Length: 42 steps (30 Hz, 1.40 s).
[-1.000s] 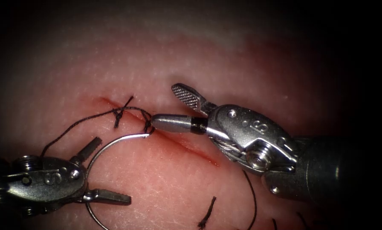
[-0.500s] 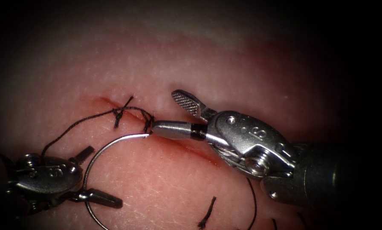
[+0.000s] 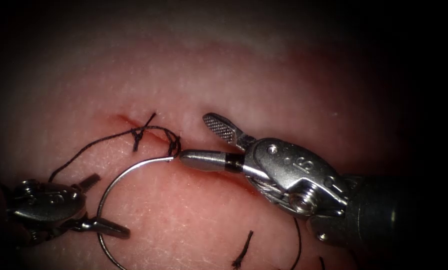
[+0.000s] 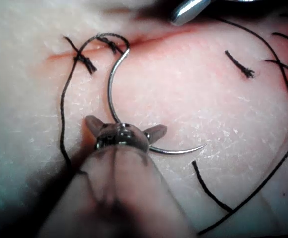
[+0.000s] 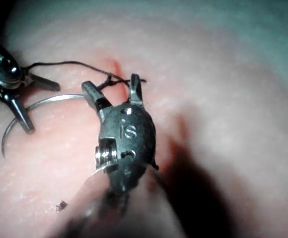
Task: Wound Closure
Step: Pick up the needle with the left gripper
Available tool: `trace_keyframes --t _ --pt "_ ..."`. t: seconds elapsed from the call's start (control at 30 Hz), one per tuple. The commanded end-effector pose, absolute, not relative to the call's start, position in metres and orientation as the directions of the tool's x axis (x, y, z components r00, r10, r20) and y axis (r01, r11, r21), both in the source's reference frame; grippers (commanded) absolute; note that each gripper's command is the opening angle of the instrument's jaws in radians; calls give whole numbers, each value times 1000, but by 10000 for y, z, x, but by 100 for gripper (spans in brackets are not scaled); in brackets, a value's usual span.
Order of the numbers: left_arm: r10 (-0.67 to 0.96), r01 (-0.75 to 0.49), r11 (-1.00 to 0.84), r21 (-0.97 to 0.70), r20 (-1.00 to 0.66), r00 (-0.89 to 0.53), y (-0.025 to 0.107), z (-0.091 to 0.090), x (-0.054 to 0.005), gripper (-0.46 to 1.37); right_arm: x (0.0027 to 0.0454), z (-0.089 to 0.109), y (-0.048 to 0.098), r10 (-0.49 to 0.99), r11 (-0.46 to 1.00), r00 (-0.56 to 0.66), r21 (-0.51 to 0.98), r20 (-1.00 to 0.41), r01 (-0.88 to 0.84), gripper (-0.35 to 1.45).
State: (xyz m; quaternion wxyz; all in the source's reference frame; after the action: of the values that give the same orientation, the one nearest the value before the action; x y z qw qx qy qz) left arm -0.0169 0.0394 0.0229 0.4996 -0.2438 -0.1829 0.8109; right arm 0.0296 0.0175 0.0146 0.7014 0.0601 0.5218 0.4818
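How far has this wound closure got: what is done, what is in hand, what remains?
Done: a knotted stitch crosses the cut's left end. In hand: nothing; the left hand and right hand are both open, and the needle lies on the tissue, left of the cut, passing between the left hand's jaws. Left: the cut's right stretch has no stitches.

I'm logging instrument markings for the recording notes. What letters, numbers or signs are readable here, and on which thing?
"IS": stamped on the right arm's tool, on its wrist body below the open jaws.
Same stamp on that tool in the endoscope view, seen turned round.
Left arm's tool: a stamp, too dim to read.
Tissue, needle, thread: none.
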Motion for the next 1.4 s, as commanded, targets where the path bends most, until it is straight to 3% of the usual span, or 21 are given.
trace_keyframes --t 0.03,0.17,0.4,0.43,0.57,0.97,1.4 --pt "901 -724 -430 -539 -201 -385 393 233 -169 93 295 145 175 738 527 -9 585 -674 -616 102" --pt "903 -728 -425 -537 -201 -379 389 243 -170 83 295 144 174 738 528 -9 585 -675 -616 102" --pt "912 -698 -398 -596 -177 -369 380 257 -172 49 293 143 173 738 529 -8 586 -675 -615 102" --pt "915 -697 -391 -601 -172 -365 380 257 -172 40 293 143 173 738 529 -8 585 -675 -614 102" --pt "926 -700 -365 -614 -164 -339 382 259 -170 -35 292 144 171 737 530 -8 584 -676 -615 101" --pt "966 -762 -257 -594 -145 -213 399 250 -161 -35 286 144 169 735 533 -7 584 -678 -612 101" --pt "984 -752 -64 -656 -167 62 432 226 -168 -35 278 140 166 735 535 -5 585 -678 -609 96"
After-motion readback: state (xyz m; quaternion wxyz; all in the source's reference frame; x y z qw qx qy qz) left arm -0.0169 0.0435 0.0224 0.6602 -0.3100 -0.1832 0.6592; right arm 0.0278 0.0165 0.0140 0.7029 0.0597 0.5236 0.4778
